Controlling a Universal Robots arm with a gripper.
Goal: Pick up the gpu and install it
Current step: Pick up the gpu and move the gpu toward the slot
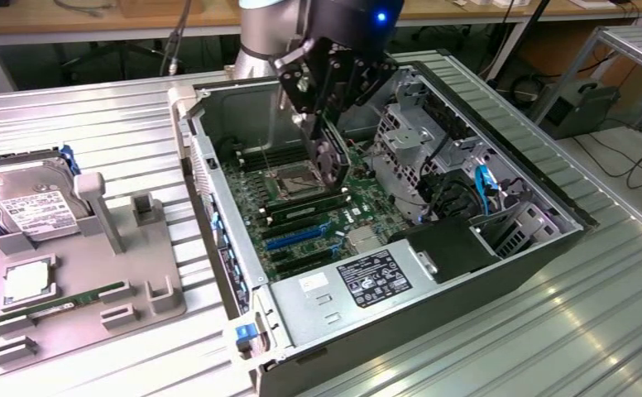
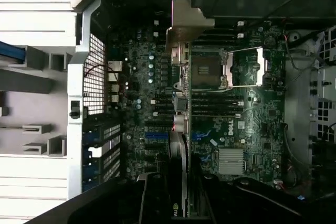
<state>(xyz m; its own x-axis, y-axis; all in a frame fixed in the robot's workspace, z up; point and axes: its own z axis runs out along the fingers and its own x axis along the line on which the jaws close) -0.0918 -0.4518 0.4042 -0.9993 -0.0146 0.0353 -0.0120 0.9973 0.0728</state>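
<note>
The gpu point(image 1: 331, 161), a thin black card with a silver bracket point(image 2: 185, 24), hangs on edge over the green motherboard point(image 1: 299, 236) inside the case point(image 1: 519, 248), clamped by the gripper point(image 1: 326, 122). Beside the case, at the exterior view's left, a grey plastic tray point(image 1: 133, 273) holds a hard drive point(image 1: 29, 203). Both stand on a ribbed metal table point(image 1: 586, 331).
</note>
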